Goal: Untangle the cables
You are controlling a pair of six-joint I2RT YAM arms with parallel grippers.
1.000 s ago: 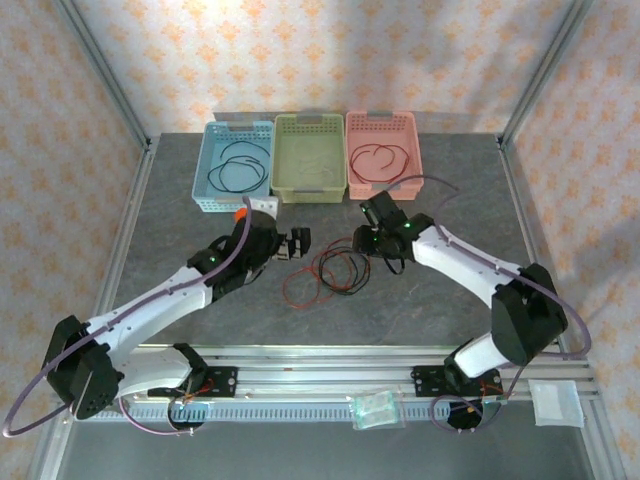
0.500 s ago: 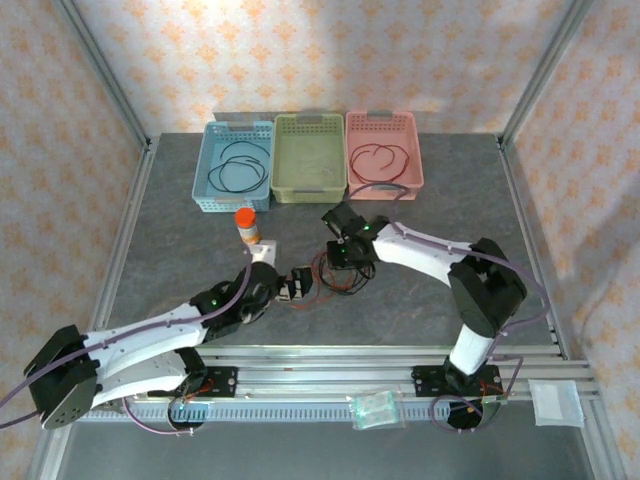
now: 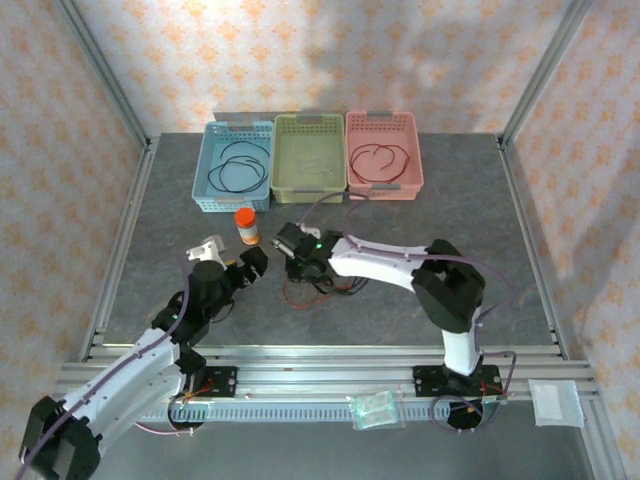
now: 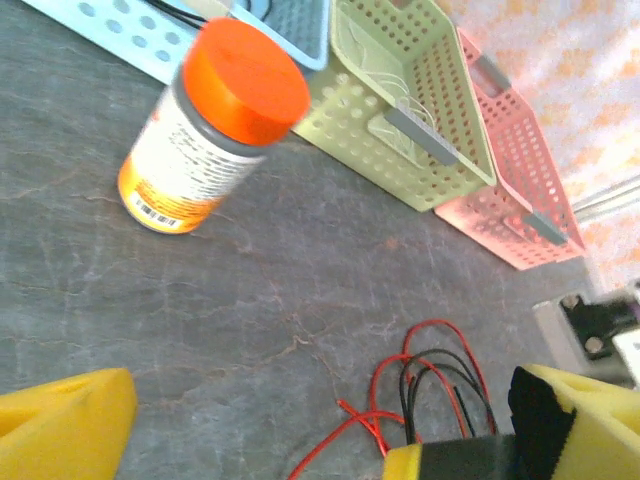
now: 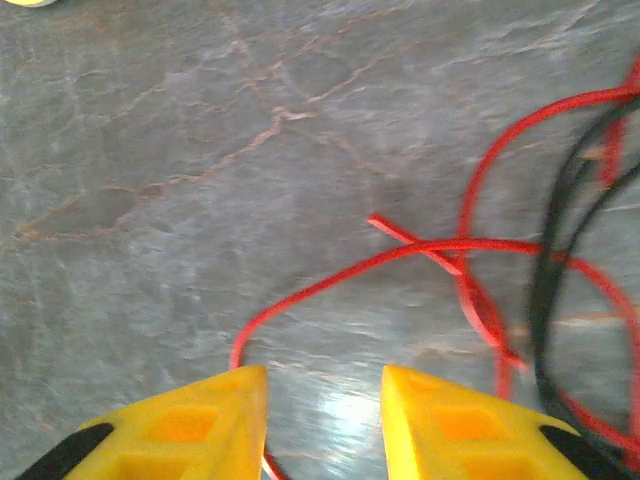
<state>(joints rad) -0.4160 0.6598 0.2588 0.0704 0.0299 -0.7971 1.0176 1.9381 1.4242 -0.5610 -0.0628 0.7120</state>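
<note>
- Tangle of thin red and black cables [image 3: 318,281] lies on the grey marbled tabletop [image 3: 450,230], right of the orange-capped pill bottle [image 3: 245,226] and a bit nearer the arms.
- Left gripper [image 3: 245,268] hangs just on the near side of that bottle, yellow jaws wide apart, empty.
- Right gripper [image 3: 298,262] is at the tangle's bottle-side edge, jaws partly apart. A red strand seems to dip between them, but it's blurry.

From above, my right pincer [image 3: 298,266] covers part of the cables [image 3: 325,283]. Close up there, the red and black strands are smeared and run off the right edge; one red strand leaves by the bottom edge. On my left camera a yellow-and-dark part [image 4: 450,460] (whose, I cannot tell) hides the tangle's near end.
</note>
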